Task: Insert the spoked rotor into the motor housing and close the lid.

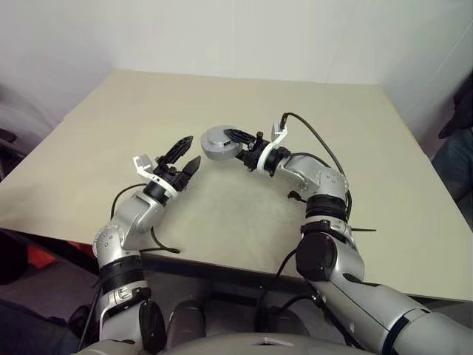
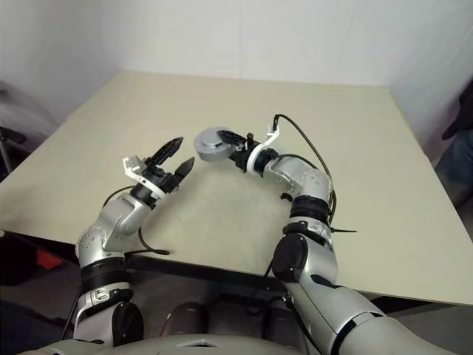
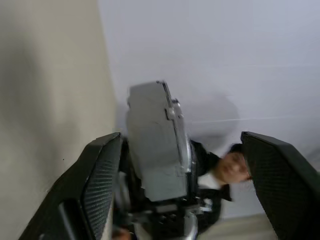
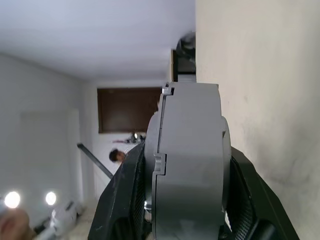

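My right gripper (image 1: 229, 145) is shut on the motor housing (image 1: 216, 142), a short round silver-grey body held flat above the middle of the table. In the right wrist view the housing (image 4: 190, 165) sits between both black fingers (image 4: 125, 200). A seam runs around it, with a thinner layer flush on one side. I cannot tell whether that layer is the lid. The spoked rotor is hidden. My left gripper (image 1: 192, 149) stands open just left of the housing without touching it. Its fingers (image 3: 97, 185) spread wide on either side of the housing (image 3: 155, 150) ahead.
The beige table (image 1: 222, 96) stretches back to white walls. Its front edge (image 1: 222, 262) runs beneath my arms. A black cable (image 1: 159, 248) loops off my left arm near that edge. Dark shapes (image 1: 458, 148) stand beyond the table's right side.
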